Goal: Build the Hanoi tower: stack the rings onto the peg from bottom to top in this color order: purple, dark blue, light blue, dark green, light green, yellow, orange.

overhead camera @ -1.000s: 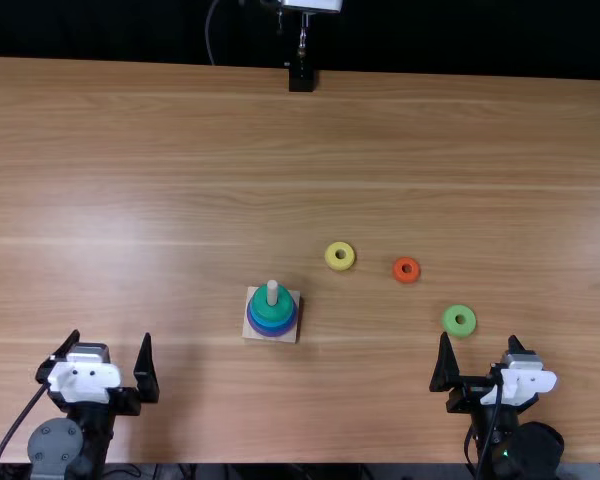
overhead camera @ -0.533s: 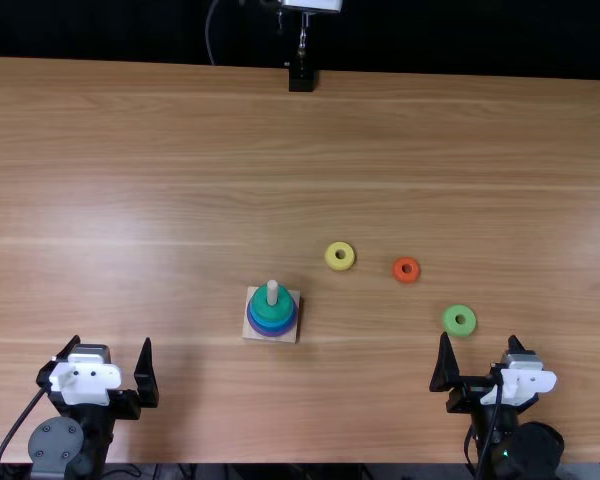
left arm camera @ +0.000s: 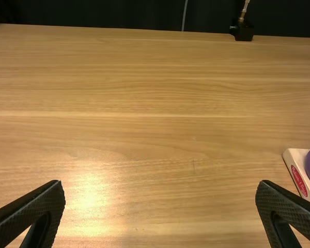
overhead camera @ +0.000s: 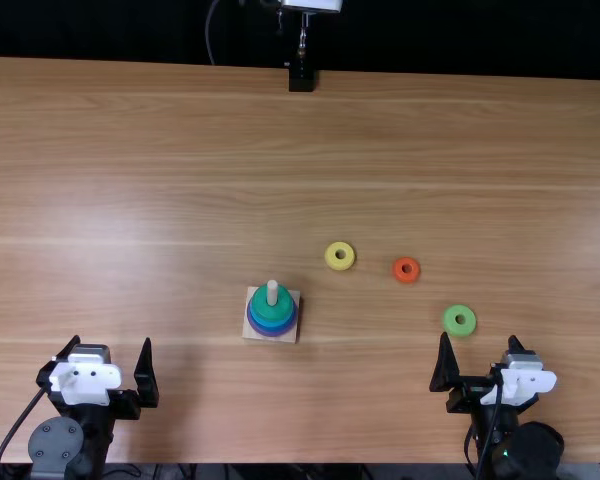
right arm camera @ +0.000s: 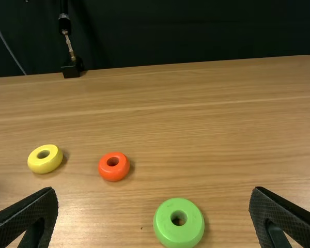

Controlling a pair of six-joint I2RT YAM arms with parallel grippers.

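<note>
Plainly upright, the peg (overhead camera: 272,292) points straight up from its square wooden base (overhead camera: 292,337), its long axis vertical and its pale tip exposed. The base sits flat on the worktop (overhead camera: 180,150), left of the middle, its sides turned slightly askew to the worktop's far edge. Around the peg, the purple ring (overhead camera: 270,333) lies lowest, blue rings (overhead camera: 271,326) come above it, and the dark green ring (overhead camera: 261,301) is uppermost. The yellow ring (overhead camera: 340,266), orange ring (overhead camera: 406,278) and light green ring (overhead camera: 459,331) lie flat and well apart, right of the base, their holes facing up.

The left hand (overhead camera: 112,338) is near the worktop's near edge, left of the base, with its fingers spread wide apart and pointing forward, towards the far side. The right hand (overhead camera: 478,336) has much the same pose on its own side, its fingers also widely parted and aimed forward. The light green ring is just ahead of it, sideways between the lines of its two fingers; the orange and yellow rings lie farther forward and to the left.
</note>
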